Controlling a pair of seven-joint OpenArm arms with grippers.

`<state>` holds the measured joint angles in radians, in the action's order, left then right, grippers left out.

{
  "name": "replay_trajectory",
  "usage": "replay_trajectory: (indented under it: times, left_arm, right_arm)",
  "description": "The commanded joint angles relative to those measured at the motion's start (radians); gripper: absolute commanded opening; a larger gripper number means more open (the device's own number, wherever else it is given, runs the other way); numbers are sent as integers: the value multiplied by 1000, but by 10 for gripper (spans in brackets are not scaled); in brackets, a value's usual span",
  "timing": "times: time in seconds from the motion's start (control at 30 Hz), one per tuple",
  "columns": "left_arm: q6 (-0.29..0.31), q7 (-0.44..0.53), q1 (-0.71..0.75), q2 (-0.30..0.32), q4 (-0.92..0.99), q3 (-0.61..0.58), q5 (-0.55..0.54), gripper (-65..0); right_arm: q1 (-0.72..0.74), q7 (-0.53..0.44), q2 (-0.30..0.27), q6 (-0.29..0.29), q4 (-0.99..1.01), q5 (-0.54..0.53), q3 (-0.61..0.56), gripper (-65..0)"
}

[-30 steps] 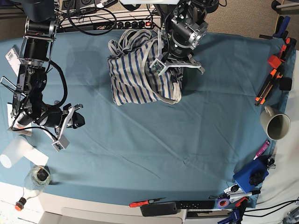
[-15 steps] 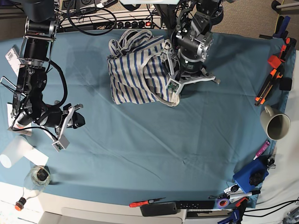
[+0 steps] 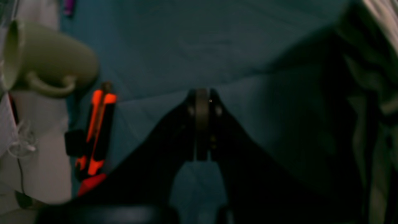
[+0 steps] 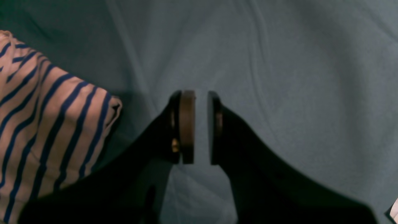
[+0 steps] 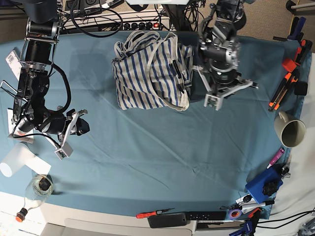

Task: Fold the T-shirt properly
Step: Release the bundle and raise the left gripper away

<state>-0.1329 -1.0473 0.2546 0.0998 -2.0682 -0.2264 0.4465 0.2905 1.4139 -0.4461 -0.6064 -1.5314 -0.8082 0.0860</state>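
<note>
From my station, at the left of the base view, I saw the right gripper [image 5: 69, 135] low over the teal tablecloth [image 5: 157, 147], well apart from the shirt. Its wrist camera showed the jaws parted by a narrow gap with only cloth between the pads [image 4: 187, 124]; it held nothing. A striped corner of fabric lay at that camera's left edge.

Further right, the T-shirt [image 5: 150, 73] sat bunched in a rumpled heap near the far edge of the desk [image 5: 88, 221], its blue stripes running several ways and a loop of hem trailing at its near right corner.

Just beside the heap's right side hung the left gripper [image 5: 221, 96]. Its wrist view was dark, yet I could make out the jaws pressed together on nothing, above bare cloth.

At the right edge lay an orange-and-black tool [image 5: 283, 88] and, nearer me, a pale green mug [image 5: 290, 129] standing upright.
</note>
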Motion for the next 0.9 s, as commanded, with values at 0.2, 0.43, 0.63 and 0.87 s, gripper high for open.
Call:
replay_trajectory:
  times: [0.2, 0.43, 0.63, 0.87]
  left_arm:
    - [4, 26, 38, -2, -84, 89, -111, -650]
    - [22, 27, 61, 1, -97, 145, -111, -650]
    - [82, 85, 61, 4, -97, 232, -137, -650]
    - [183, 84, 62, 3, -97, 372, -380, -650]
  right_arm:
    - [25, -18, -16, -4, -14, -14, 7, -568]
    - [25, -18, -17, 4, -14, -14, 7, -568]
    - [26, -31, -17, 21, -14, -12, 7, -568]
    - [26, -31, -17, 28, -15, -2, 12, -568]
